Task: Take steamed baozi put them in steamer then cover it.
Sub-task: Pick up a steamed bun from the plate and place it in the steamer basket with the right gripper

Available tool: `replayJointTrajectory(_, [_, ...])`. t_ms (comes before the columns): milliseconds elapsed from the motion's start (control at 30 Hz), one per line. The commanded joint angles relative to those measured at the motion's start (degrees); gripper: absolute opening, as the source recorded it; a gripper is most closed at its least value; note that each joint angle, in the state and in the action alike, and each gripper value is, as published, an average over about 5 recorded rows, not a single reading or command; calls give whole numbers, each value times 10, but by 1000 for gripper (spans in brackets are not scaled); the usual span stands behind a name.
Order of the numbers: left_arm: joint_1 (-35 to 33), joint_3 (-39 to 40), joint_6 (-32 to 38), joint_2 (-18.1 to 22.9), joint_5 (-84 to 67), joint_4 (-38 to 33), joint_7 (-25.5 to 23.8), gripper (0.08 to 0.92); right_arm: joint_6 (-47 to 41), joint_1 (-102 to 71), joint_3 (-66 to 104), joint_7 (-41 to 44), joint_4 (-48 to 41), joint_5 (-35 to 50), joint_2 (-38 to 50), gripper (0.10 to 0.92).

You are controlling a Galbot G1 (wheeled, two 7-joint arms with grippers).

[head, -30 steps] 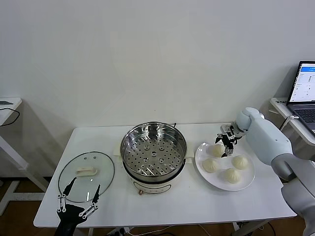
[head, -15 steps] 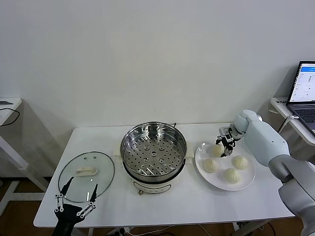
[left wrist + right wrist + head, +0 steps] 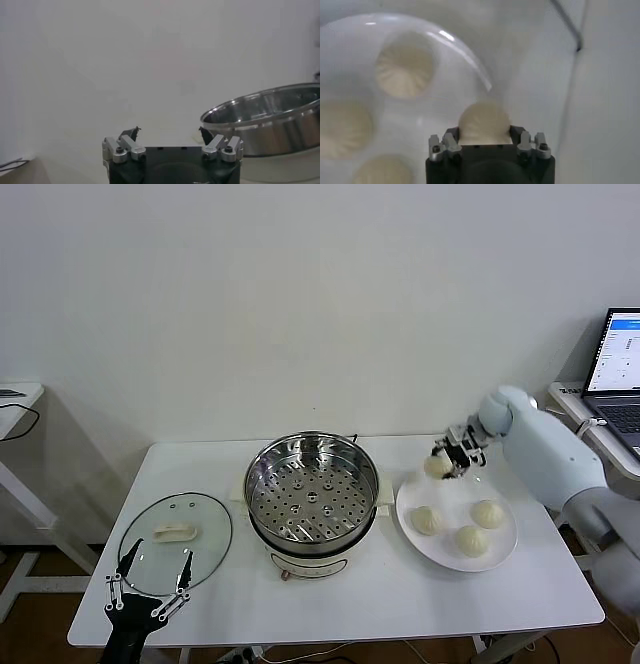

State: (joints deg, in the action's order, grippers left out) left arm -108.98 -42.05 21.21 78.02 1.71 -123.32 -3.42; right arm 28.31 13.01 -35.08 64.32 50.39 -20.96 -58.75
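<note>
A: At the left end of the desk (image 3: 330,604), what is present?

B: The cover (image 3: 176,541) lies flat on the desk, its cream-white handle (image 3: 173,532) facing up. The left gripper (image 3: 148,582) hangs at the near edge of the cover with its fingers spread wide and nothing between them. The left wrist view confirms the gap between the two fingertips.

A: And at the centre?

B: The steamer (image 3: 312,494) stands uncovered on its cream-white base. The perforated tray (image 3: 310,502) inside carries nothing.

A: To the right of the steamer?

B: A white plate (image 3: 499,554) sits just beside the steamer. Three steamed baozi rest on it: one (image 3: 427,520) on the side nearest the steamer, one (image 3: 487,513) toward the far right, one (image 3: 470,539) toward the near edge.

A: Where is the fourth baozi (image 3: 438,466)?

B: It is lifted clear of the plate, above the plate's far-left rim. The right gripper (image 3: 446,462) is holding it. In the right wrist view the bun (image 3: 484,123) sits pinched between the two fingers, with the plate (image 3: 465,65) and the remaining buns below.

A: Anything further right?

B: A laptop (image 3: 618,374) stands open on a side table, well apart from the desk.
</note>
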Motion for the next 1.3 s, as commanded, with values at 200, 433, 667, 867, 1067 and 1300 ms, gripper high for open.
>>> replayJointTrajectory(200, [1,6,0,5,0,-1,3,823,143,171,-168,17,167,94,-41,720])
replayJointTrajectory(433, [1,8,2,4,0,-5,3,823,151,169,-211,31,202,82,-75,729])
replayJointTrajectory(667, [3,9,2,6,0,-4,6,823,127,120,-228,42,154,37,-129,729])
replayJointTrajectory(867, [-1,0,5,7,0,-6,8,823,127,89,-224,44,140,16,-155,729])
replayJointTrajectory(1067, [-2,-1,7,10,0,-7,7,823,116,73,-221,43,124,-4,-173,729])
replayJointTrajectory(1300, [-6,-5,10,10,0,-9,8,823,111,52,-204,38,77,-41,-199,729])
